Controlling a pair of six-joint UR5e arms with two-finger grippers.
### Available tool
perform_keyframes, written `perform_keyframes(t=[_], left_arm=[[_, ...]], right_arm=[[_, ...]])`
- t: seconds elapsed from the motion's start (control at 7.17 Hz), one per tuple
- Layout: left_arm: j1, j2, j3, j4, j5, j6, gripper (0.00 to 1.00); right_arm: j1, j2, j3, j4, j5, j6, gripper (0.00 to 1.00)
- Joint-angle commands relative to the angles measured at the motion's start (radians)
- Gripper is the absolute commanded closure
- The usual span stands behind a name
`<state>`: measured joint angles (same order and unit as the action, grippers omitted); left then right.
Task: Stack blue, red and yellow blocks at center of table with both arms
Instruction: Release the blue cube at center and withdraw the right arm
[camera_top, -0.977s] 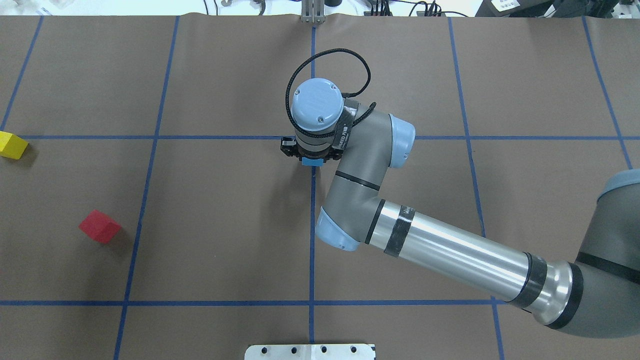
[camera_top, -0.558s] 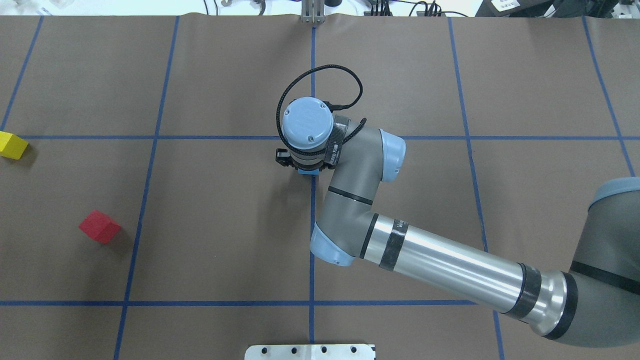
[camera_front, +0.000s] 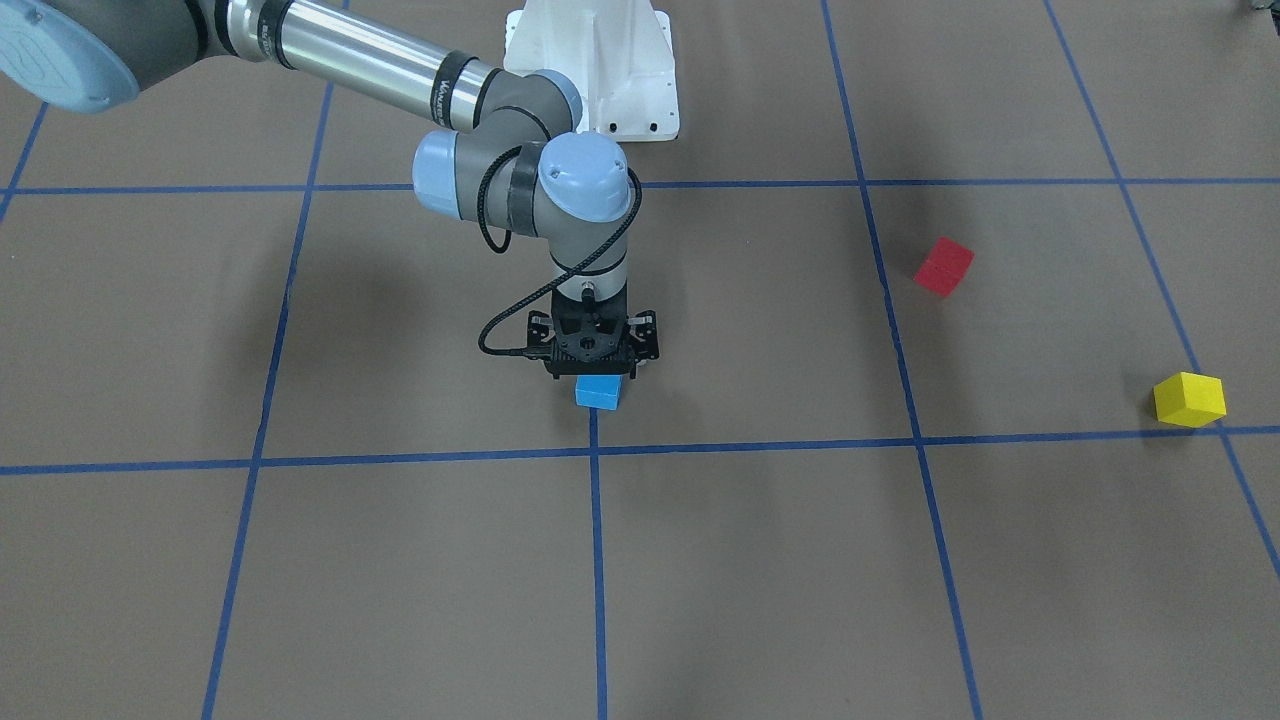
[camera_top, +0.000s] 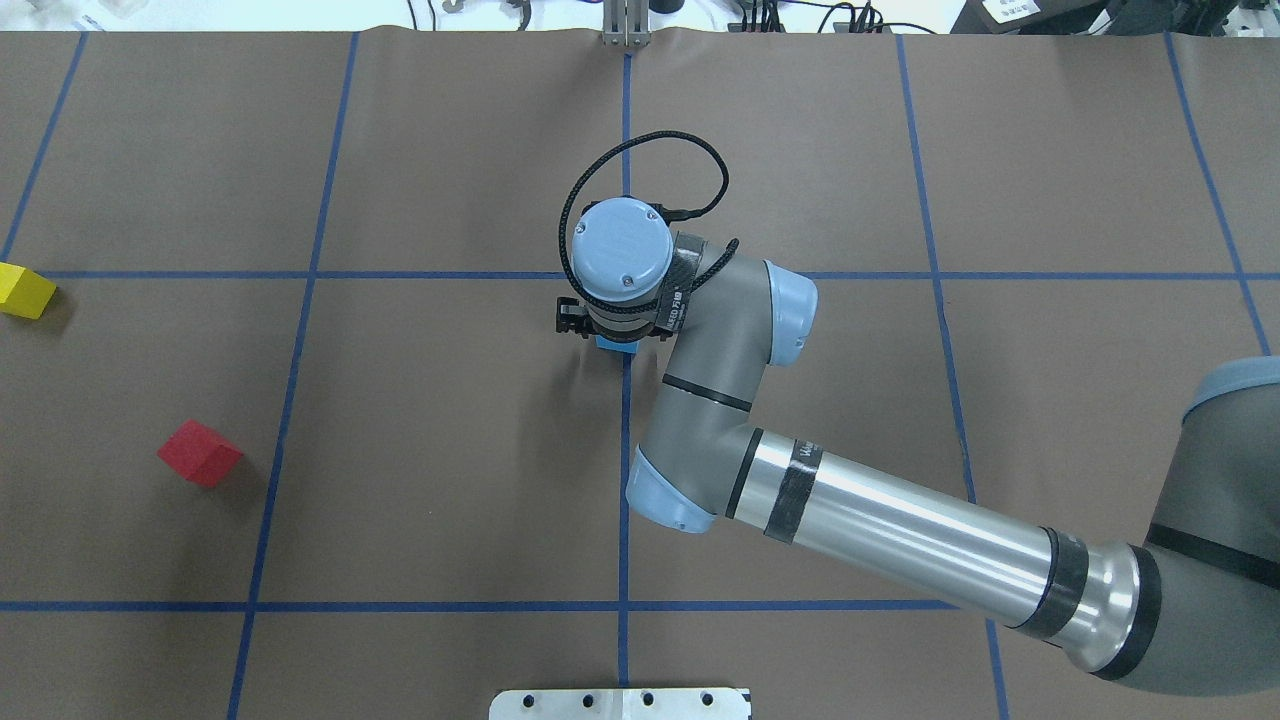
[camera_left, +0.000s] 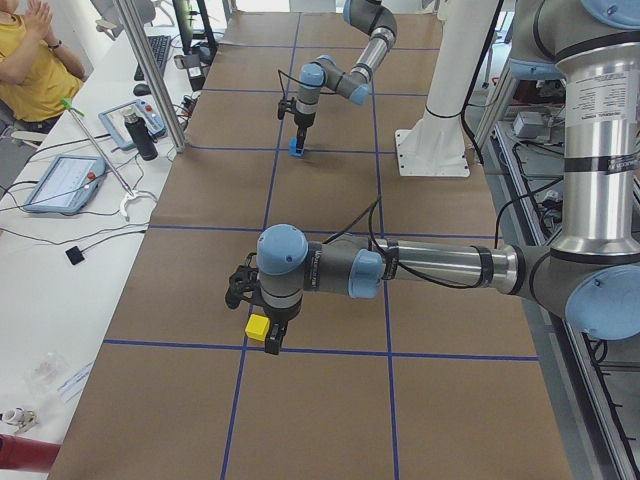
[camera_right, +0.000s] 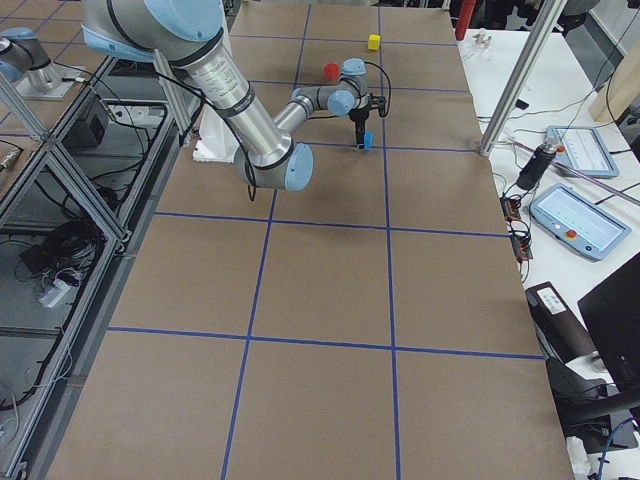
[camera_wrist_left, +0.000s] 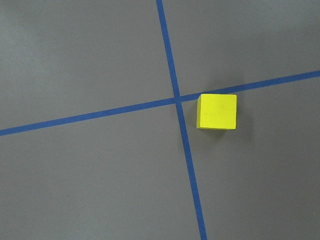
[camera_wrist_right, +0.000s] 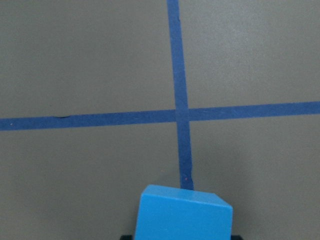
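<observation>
My right gripper points straight down and is opening around the blue block, low over the table, just on the robot's side of the central tape crossing. The blue block fills the bottom of the right wrist view. The red block and the yellow block lie far out on the table's left side. My left gripper shows only in the exterior left view, over the yellow block; it is open. The left wrist view shows the yellow block from above, beside a tape crossing.
Brown paper with a blue tape grid covers the table. The robot's white base plate sits at the near edge. Operator gear, tablets and a metal post stand along the far side of the table.
My right gripper has moved a little left and toward the robot with the blue block, has opened around it, and looks lower. The red and yellow blocks have not moved.
</observation>
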<state>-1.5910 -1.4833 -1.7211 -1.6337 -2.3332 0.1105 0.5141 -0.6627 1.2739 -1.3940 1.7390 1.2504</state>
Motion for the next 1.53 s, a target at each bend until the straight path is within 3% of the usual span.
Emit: perform_keyframes(t=[0.0, 0.28, 0.56, 0.84, 1.12, 1.26, 1.4], left_arm=[[-0.001, -0.008, -0.002, 0.003, 0.005, -0.009, 0.00], [-0.001, -0.015, -0.030, -0.055, 0.006, -0.011, 0.00], [-0.001, -0.069, -0.037, -0.214, 0.011, -0.009, 0.00], [0.005, -0.107, -0.052, -0.267, -0.005, -0.079, 0.00], [0.107, -0.091, -0.078, -0.451, -0.040, -0.358, 0.00], [0.185, -0.040, -0.078, -0.617, -0.046, -0.391, 0.00], [0.295, -0.040, -0.081, -0.632, -0.066, -0.450, 0.00]], right_arm=[[0.087, -0.002, 0.027, -0.010, 0.077, -0.037, 0.00], [0.235, -0.026, 0.123, -0.121, 0.210, -0.176, 0.00], [0.402, -0.119, 0.233, -0.207, 0.336, -0.383, 0.00], [0.553, -0.265, 0.319, -0.234, 0.414, -0.626, 0.00], [0.718, -0.450, 0.379, -0.229, 0.509, -0.927, 0.00], [0.804, -0.530, 0.390, -0.232, 0.546, -1.080, 0.00], [0.886, -0.608, 0.387, -0.232, 0.571, -1.232, 0.00]])
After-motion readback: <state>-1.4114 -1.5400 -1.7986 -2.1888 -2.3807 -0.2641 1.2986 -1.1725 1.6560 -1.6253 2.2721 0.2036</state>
